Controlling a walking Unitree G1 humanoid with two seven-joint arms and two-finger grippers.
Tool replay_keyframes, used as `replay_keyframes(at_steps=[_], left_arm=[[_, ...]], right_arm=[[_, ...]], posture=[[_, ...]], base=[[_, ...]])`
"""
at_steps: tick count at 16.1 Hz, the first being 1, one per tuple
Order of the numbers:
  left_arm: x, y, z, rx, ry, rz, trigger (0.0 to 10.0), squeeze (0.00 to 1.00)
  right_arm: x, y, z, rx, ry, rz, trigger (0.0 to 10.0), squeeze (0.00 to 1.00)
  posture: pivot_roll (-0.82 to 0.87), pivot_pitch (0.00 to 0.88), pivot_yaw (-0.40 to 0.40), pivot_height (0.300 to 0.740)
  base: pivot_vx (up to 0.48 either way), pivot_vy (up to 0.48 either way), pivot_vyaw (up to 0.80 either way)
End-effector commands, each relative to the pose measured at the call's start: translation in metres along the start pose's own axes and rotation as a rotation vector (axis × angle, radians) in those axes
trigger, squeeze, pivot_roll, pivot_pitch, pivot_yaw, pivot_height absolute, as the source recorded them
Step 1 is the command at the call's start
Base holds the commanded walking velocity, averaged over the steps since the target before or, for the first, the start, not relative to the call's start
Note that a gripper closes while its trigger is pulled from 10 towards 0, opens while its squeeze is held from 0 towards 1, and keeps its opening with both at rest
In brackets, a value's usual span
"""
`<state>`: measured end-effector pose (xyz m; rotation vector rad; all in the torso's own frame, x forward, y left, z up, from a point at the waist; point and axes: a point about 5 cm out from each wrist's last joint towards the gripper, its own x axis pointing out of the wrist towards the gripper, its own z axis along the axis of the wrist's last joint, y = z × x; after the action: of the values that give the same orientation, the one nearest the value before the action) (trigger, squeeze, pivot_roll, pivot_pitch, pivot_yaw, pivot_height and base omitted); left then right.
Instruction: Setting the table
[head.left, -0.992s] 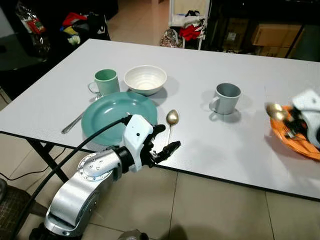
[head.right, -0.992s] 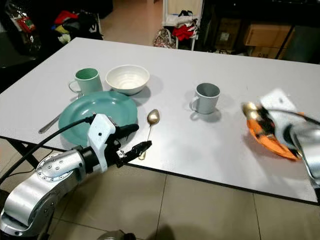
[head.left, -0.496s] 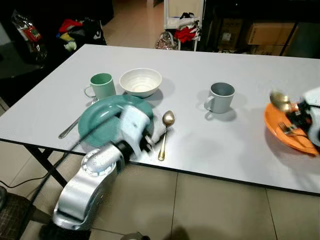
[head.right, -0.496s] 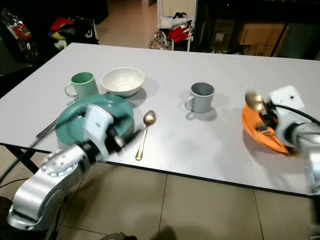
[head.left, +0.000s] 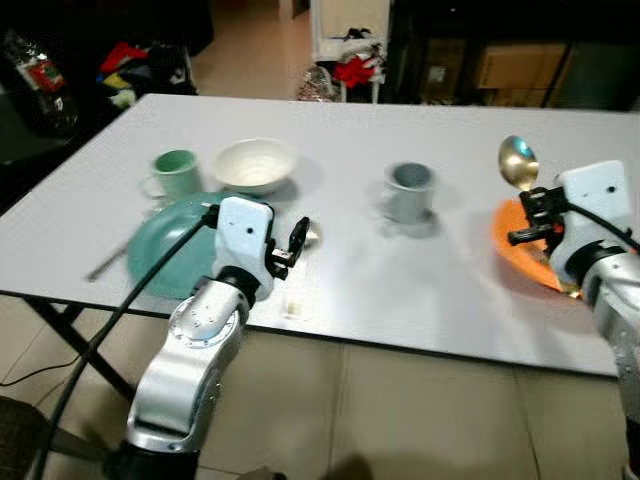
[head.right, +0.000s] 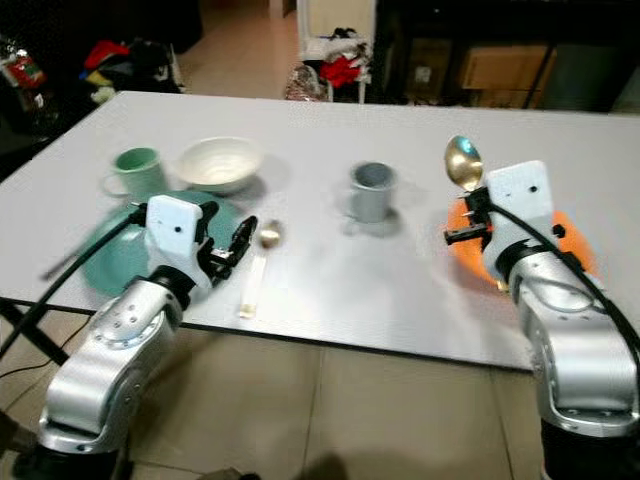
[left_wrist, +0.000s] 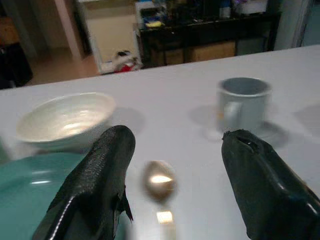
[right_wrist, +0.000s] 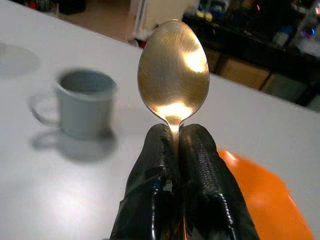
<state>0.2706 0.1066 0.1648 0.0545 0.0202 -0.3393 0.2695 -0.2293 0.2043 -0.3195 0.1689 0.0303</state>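
Gold spoon (right_wrist: 173, 70) stands bowl-up in the right pincer (right_wrist: 180, 145), whose two black fingers press together on its neck, above the near edge of the orange plate (head.left: 520, 245) at the right of the white desk (head.left: 440, 150). A second gold spoon (head.right: 258, 262) lies flat on the desk just right of the teal plate (head.right: 110, 262), its bowl pointing away from the robot. The left pincer (left_wrist: 170, 165) hangs over that spoon with its fingers spread wide and nothing between them. Behind the teal plate sit a green mug (head.right: 135, 170) and a white bowl (head.right: 218, 162), side by side. A grey mug (head.right: 372, 190) stands near the desk's middle, between the two plates. A fork (head.left: 105, 263) lies left of the teal plate, blurred.
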Motion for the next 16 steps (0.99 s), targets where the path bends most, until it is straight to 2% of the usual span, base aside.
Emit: replay_keyframes(at_steps=[1, 5, 8, 10, 13, 15, 16], left_arm=[[0.001, 0.003, 0.003, 0.023, -0.012, 0.007, 10.0, 0.00], [0.002, 0.004, 0.004, 0.034, -0.013, 0.005, 10.0, 0.00], [0.002, 0.004, 0.002, 0.020, 0.001, -0.002, 10.0, 0.00], [-0.002, 0.001, -0.003, 0.072, 0.037, -0.093, 10.0, 0.00], [-0.007, -0.001, -0.006, 0.083, 0.063, -0.178, 10.0, 0.00], [-0.010, -0.005, -0.008, 0.117, 0.098, -0.301, 10.0, 0.00], [-0.010, -0.006, -0.007, 0.120, 0.106, -0.326, 10.0, 0.00]], right_arm=[[-0.003, -0.001, 0.005, -0.006, -0.016, -0.013, 10.0, 0.00], [-0.007, -0.012, 0.004, -0.020, 0.005, -0.049, 10.0, 0.00], [-0.007, -0.021, 0.006, -0.028, 0.012, -0.064, 10.0, 0.00], [-0.003, -0.026, 0.005, -0.029, 0.038, -0.048, 10.0, 0.00], [0.003, -0.031, 0.006, -0.039, 0.053, -0.036, 10.0, 0.00], [0.013, -0.035, 0.007, -0.060, 0.071, 0.001, 10.0, 0.00], [0.016, -0.036, 0.006, -0.072, 0.082, 0.019, 10.0, 0.00]], posture=[[-0.12, 0.031, 0.076, 0.740], [-0.11, 0.029, 0.079, 0.740], [-0.11, 0.026, 0.077, 0.740], [-0.11, 0.025, 0.076, 0.740], [-0.11, 0.020, 0.079, 0.740], [-0.09, 0.009, 0.081, 0.740], [-0.09, 0.009, 0.081, 0.740]], base=[[0.000, -0.480, 0.00], [0.000, -0.480, 0.00], [0.000, 0.000, 0.00], [0.000, 0.000, 0.00], [0.000, 0.000, 0.00], [0.000, 0.000, 0.00], [0.000, 0.000, 0.00]])
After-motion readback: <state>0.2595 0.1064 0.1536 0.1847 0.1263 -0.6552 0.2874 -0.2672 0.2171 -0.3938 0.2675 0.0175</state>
